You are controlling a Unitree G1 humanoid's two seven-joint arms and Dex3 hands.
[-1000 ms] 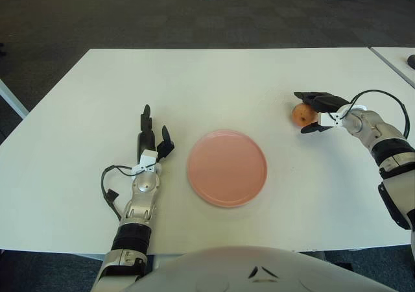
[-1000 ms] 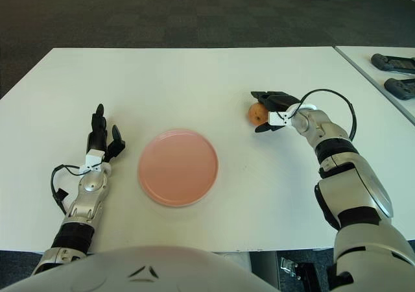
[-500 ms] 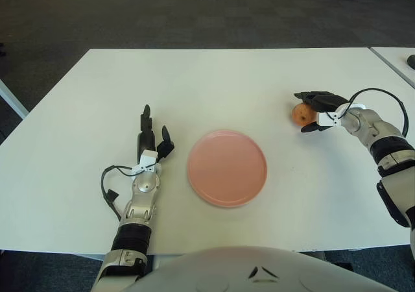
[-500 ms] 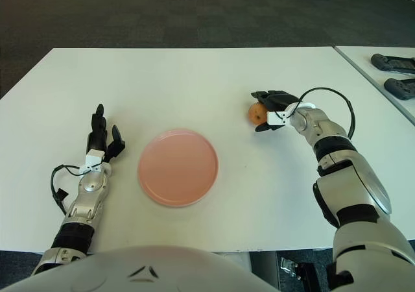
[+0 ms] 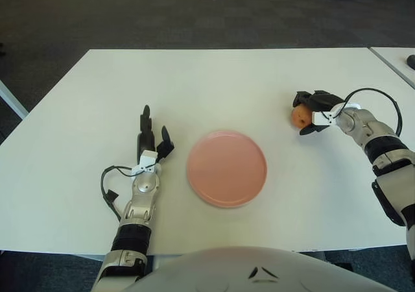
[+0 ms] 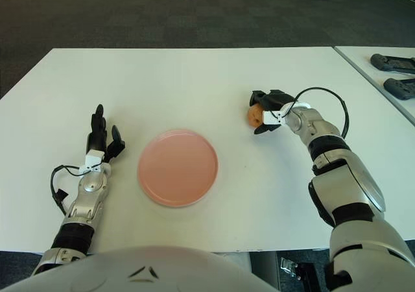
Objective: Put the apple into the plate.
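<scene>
Apple (image 5: 299, 115) first: in the left eye view we see it at the desk's (image 5: 214, 78) right side, at about two o'clock from the pink plate (image 5: 227, 167) and well apart from it. Our right robot hand (image 5: 310, 111) is wrapped around the fruit, dark fingers (image 5: 314, 99) curled over its top and far side, a lower finger beneath, and the grip is still closing on it. We cannot tell whether the apple touches the desk. Our left robot hand (image 5: 150, 136) shows at nine o'clock of the plate, just beside it, fingers straight and spread, holding nothing.

From the right eye view, most of the apple (image 6: 254, 115) shows at the nine o'clock edge of the right robot hand (image 6: 266, 113). The plate (image 6: 177, 167) sits bare between the two hands, with the left robot hand (image 6: 102, 138) at its nine o'clock.
</scene>
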